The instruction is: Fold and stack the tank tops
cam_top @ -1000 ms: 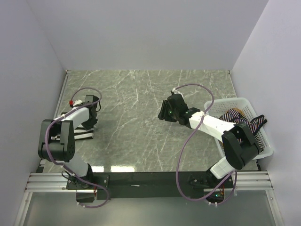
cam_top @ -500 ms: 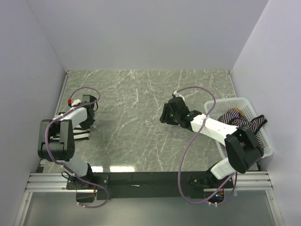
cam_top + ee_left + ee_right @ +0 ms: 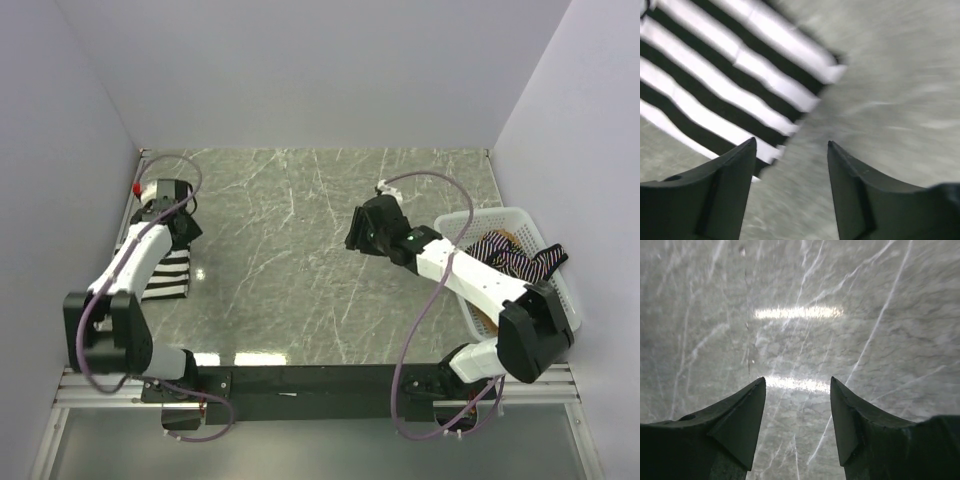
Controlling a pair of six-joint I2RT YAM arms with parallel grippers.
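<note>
**A:** Which arm takes the next top?
**B:** Your right fingers [image 3: 732, 425], wide and empty. The thin-striped tank top [image 3: 500, 245] lies behind them in the basket [image 3: 495, 213]. Your left fingers [image 3: 722, 192], also wide, have the folded bold-striped tank top [image 3: 715, 75] just ahead-left.

This is a robotics lab test cell: plain white panels [image 3: 300, 70] wall in a grey marble-patterned bench [image 3: 290, 290] on its left, right and far sides. Along the near edge an aluminium rail [image 3: 100, 385] carries a left arm [image 3: 140, 255] and a right arm [image 3: 470, 280], with purple cables [image 3: 420, 312] looping loose.
</note>
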